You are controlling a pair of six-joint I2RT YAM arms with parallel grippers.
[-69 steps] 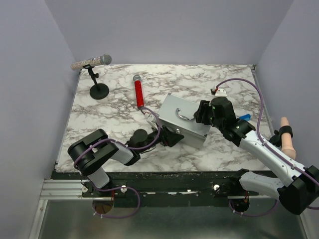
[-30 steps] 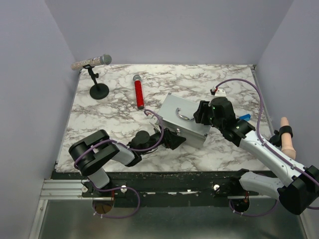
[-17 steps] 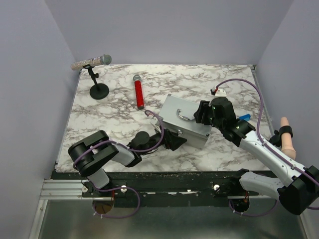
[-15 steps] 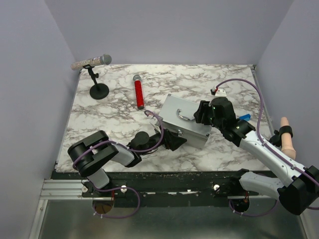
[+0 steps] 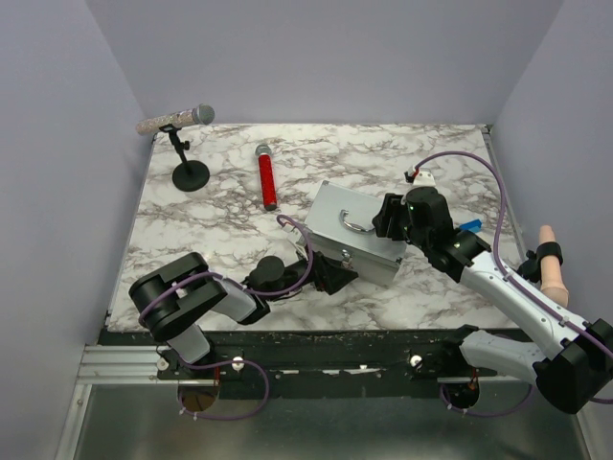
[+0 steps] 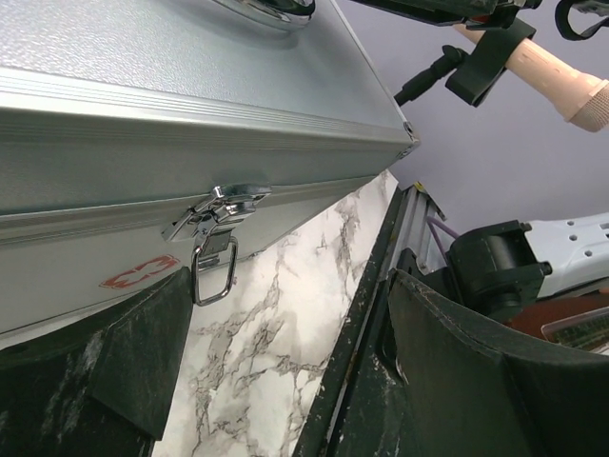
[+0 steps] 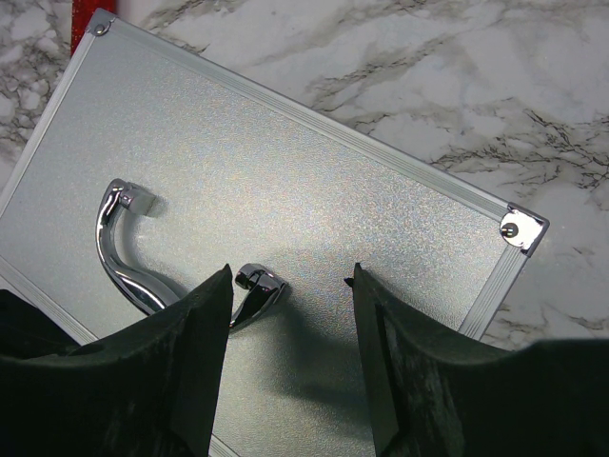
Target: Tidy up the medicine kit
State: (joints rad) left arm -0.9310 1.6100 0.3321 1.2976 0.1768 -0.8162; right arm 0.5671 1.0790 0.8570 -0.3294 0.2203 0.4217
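Observation:
The medicine kit (image 5: pixel 356 230) is a grey metal box with its lid down, lying at an angle on the marble table (image 5: pixel 230 220). A curved silver handle (image 7: pixel 124 257) sits on the lid (image 7: pixel 304 171). My left gripper (image 5: pixel 335 274) is low at the kit's front side and open, with only table between its fingers (image 6: pixel 114 371). In the left wrist view a silver latch (image 6: pixel 219 202) with a hanging wire loop (image 6: pixel 214 271) shows on the front wall, just beyond the left finger. My right gripper (image 7: pixel 290 286) hovers open over the lid, next to the handle's near end.
A red cylinder (image 5: pixel 266 178) lies behind the kit. A microphone (image 5: pixel 177 120) on a black round-based stand (image 5: pixel 191 175) is at the far left. A blue item (image 5: pixel 469 227) lies beyond my right arm. A beige microphone (image 5: pixel 549 259) stands at the right edge.
My left gripper has slid a little toward the near edge along the kit's front side. The right arm and the kit have stayed put.

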